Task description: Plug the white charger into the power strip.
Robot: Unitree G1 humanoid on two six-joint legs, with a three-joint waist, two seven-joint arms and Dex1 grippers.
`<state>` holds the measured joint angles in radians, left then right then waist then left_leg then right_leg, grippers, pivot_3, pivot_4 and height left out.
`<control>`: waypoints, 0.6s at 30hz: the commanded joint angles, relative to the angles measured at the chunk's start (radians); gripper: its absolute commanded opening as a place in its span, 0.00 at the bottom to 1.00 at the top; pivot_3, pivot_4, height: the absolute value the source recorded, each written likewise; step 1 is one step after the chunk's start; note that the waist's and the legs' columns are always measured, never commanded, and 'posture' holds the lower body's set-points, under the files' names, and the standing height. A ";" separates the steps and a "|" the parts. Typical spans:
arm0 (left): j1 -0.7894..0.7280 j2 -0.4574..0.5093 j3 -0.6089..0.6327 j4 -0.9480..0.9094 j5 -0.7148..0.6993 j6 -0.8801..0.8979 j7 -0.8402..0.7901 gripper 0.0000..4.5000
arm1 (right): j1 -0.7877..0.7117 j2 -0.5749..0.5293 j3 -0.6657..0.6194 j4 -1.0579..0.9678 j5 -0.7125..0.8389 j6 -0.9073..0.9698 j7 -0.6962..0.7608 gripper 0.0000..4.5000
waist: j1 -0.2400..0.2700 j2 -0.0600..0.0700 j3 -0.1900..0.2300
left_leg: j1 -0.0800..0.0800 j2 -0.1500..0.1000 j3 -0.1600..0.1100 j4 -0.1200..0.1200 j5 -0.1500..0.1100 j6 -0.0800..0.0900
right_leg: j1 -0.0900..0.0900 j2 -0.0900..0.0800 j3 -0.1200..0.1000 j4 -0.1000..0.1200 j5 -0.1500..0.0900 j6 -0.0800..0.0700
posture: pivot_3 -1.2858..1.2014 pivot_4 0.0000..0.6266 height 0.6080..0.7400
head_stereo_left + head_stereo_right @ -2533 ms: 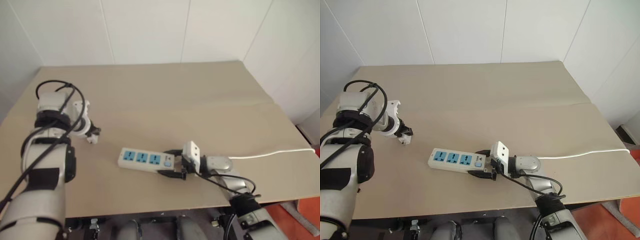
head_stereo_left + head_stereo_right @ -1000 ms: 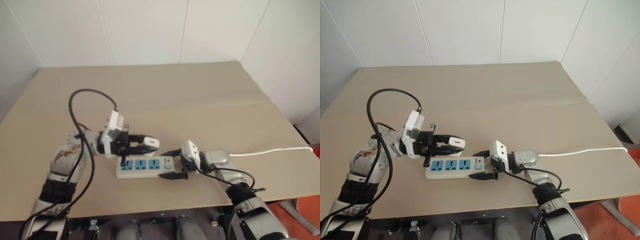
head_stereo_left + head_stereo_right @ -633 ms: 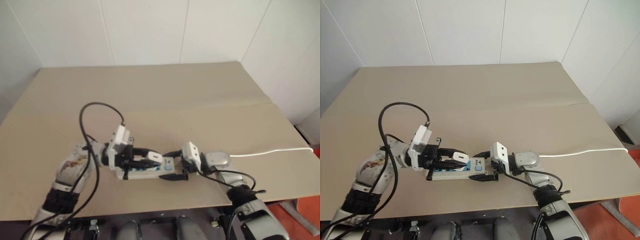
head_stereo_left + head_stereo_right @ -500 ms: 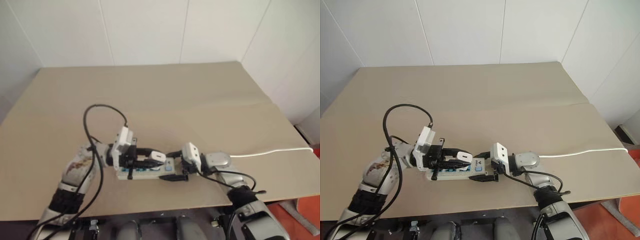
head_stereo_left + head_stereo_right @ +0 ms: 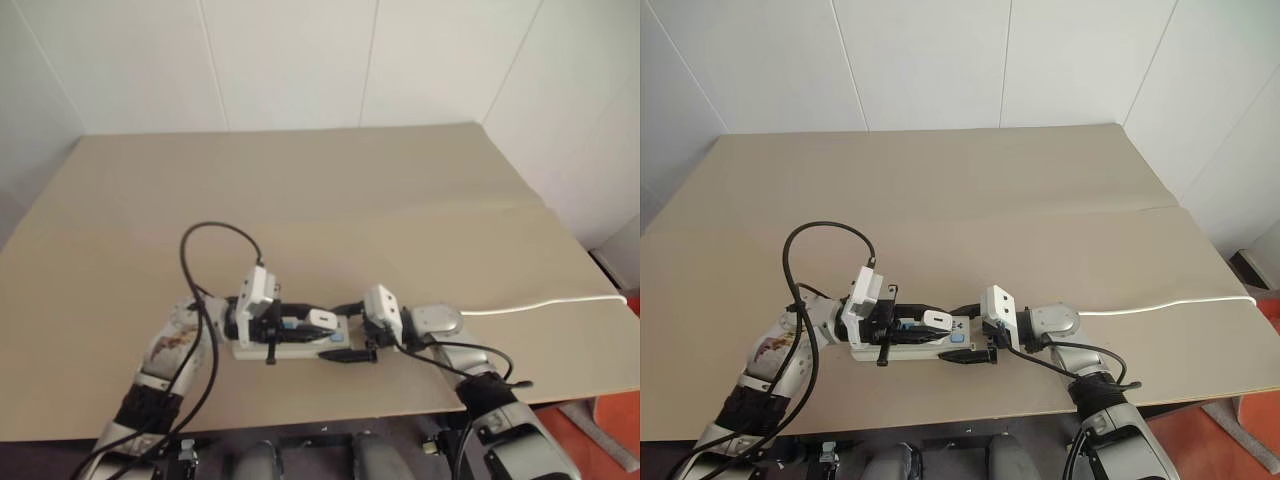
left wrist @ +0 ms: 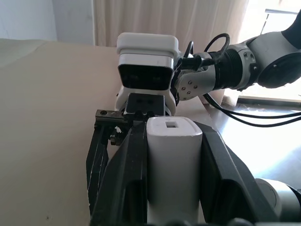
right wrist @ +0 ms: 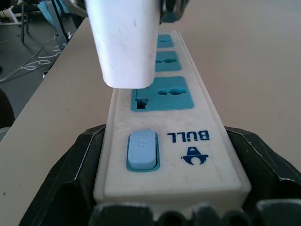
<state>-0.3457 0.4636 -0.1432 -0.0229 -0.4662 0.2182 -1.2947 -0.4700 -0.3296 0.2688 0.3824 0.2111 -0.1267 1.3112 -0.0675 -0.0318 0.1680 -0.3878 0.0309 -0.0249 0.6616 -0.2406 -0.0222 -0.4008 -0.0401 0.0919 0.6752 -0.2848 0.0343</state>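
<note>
White charger [image 6: 173,165] sits clamped in my left claw [image 5: 930,322] — just above the power strip [image 7: 164,141]. My right claw [image 5: 973,337] grips the strip's switch end — both rest on the worktop [image 5: 330,200].

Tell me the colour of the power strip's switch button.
Light blue switch button on the white power strip; clearest in the right wrist view.

The power strip [image 7: 169,155] carries the brand word "BULL" beside its blue switch [image 7: 142,149], printed upside down in the right wrist view, above a small bull's-head logo.
</note>
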 commanded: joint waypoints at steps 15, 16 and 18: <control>-0.009 -0.023 -0.024 0.035 0.037 -0.065 0.000 0.23 | 0.012 -0.014 0.022 -0.009 -0.018 0.024 0.003 0.77 | 0.000 0.000 0.000 | 0.005 0.000 0.000 0.000 0.000 0.000 | 0.009 0.000 -0.003 -0.005 0.000 0.000 | 0.52 0.24 1.00; -0.008 -0.028 -0.025 0.035 0.038 -0.067 0.002 0.23 | 0.012 -0.014 0.022 -0.010 -0.018 0.024 0.003 0.77 | 0.000 0.000 0.000 | 0.005 0.000 0.000 0.000 0.000 0.000 | 0.010 0.000 -0.003 -0.005 0.000 0.000 | 0.52 0.24 1.00; -0.008 -0.038 -0.031 0.034 0.040 -0.066 0.006 0.23 | 0.010 -0.016 0.022 -0.009 -0.019 0.025 0.003 0.77 | 0.000 0.000 0.000 | 0.006 0.000 0.000 0.000 0.000 0.000 | 0.010 0.000 -0.003 -0.006 0.000 0.000 | 0.52 0.24 1.00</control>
<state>-0.3535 0.4333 -0.1618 0.0174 -0.4297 0.1667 -1.2919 -0.4693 -0.3371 0.2691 0.3813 0.2102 -0.1201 1.3056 -0.0674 -0.0317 0.1680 -0.3824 0.0310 -0.0249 0.6616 -0.2407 -0.0220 -0.3905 -0.0400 0.0888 0.6696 -0.2849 0.0344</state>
